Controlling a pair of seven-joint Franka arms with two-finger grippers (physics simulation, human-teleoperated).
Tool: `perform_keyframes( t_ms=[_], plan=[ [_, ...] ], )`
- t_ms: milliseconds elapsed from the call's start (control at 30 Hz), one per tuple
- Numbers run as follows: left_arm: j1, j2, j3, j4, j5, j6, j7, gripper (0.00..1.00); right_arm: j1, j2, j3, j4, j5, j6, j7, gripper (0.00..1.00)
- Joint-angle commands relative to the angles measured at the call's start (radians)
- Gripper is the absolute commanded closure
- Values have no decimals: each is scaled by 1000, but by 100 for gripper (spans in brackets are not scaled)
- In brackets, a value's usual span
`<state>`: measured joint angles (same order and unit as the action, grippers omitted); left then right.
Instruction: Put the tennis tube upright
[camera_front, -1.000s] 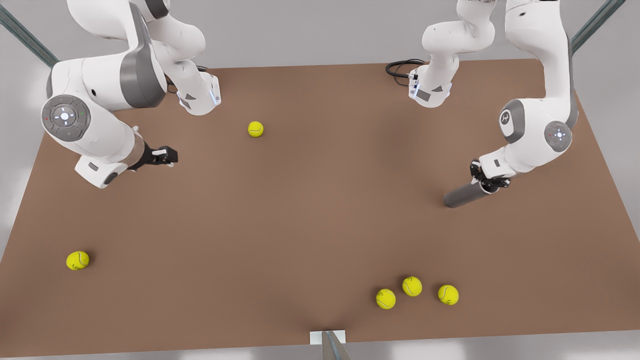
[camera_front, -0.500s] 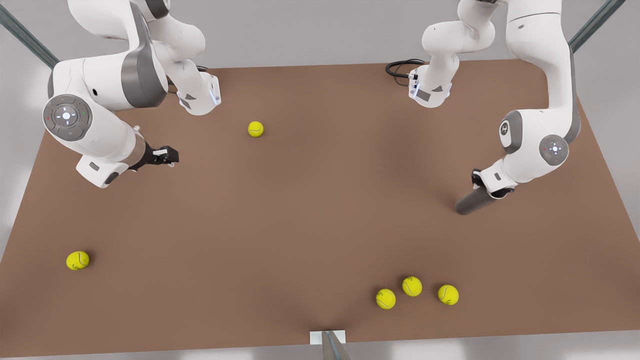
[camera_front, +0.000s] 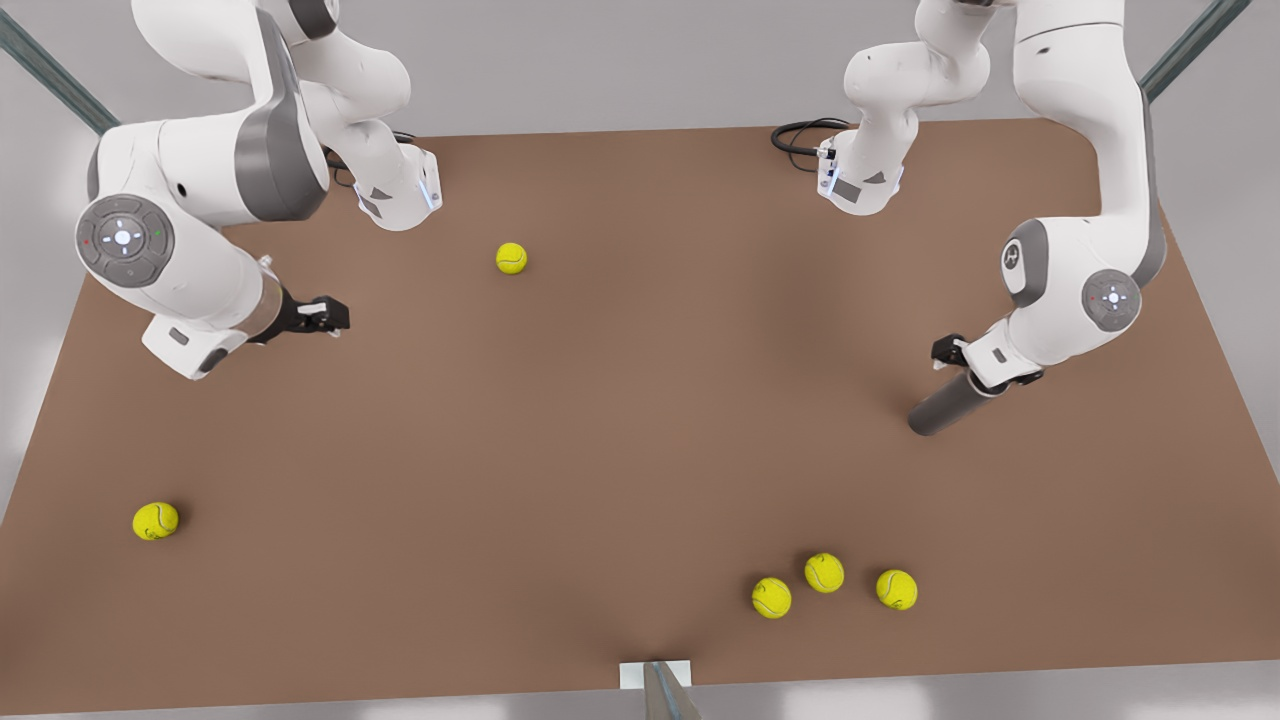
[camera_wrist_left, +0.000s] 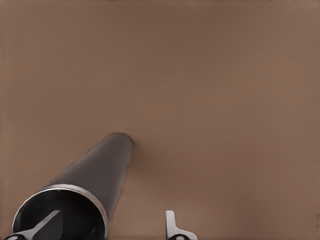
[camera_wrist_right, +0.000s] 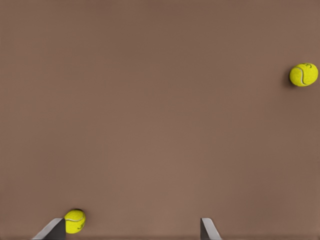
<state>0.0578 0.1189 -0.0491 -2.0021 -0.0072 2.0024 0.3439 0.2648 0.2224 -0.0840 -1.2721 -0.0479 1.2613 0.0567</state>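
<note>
The tennis tube (camera_front: 938, 407), front view: grey cylinder on the brown tabletop (camera_front: 640, 400), toward the front view's right. It is slanted in the picture, with its lower end pointing toward the front view's left and its upper end tucked under my left tool (camera_front: 955, 356). I cannot tell from here whether the tube lies flat or is tilted up. My right tool (camera_front: 322, 316) hangs over the tabletop at the front view's left, well apart from the tube, and that arm waits. Yellow-green balls: one (camera_front: 511, 258) near the far edge, one (camera_front: 155, 521) at the front view's left, and a cluster of three (camera_front: 824, 573) near the front edge.

Left wrist view: the tube (camera_wrist_left: 95, 175) runs away from the camera, with its silvery-rimmed open mouth nearest and its far end down on the tabletop (camera_wrist_left: 225, 100). My left tool (camera_wrist_left: 111, 217) is spread wide. One finger (camera_wrist_left: 47, 221) is inside the mouth, and the other finger sits outside, clear of the rim. It straddles the tube wall and is not clamped on it.

Right wrist view: my right tool (camera_wrist_right: 129, 225) has its fingers wide apart over bare tabletop (camera_wrist_right: 160, 125) and holds nothing. One ball (camera_wrist_right: 75, 221) is just beside one finger and another ball (camera_wrist_right: 303, 74) is far off.
</note>
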Motion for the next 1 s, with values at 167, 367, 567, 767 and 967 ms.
perform_keyframes(
  t_ms=[167, 367, 567, 767, 967],
  plan=[
    [2, -2, 18, 25, 3, -22, -66, 0, -10, 3, -5, 0, -1, 3, -5, 0],
    [2, -12, 43, 195, 1, -261, -72, 0, -30, 8, -3, 10, 3, 3, -3, 0],
    [-1, 31, -38, 520, 3, -557, -454, 0, -21, 6, 0, 46, -1, 1, 0, 0],
    [2, -39, -38, 497, 3, -562, -448, 0, -24, 6, 0, 46, 0, 1, 3, 0],
    [2, -36, -38, 494, 3, -562, -448, 0, -24, 6, 0, 46, -3, 0, 6, 0]
  ],
)
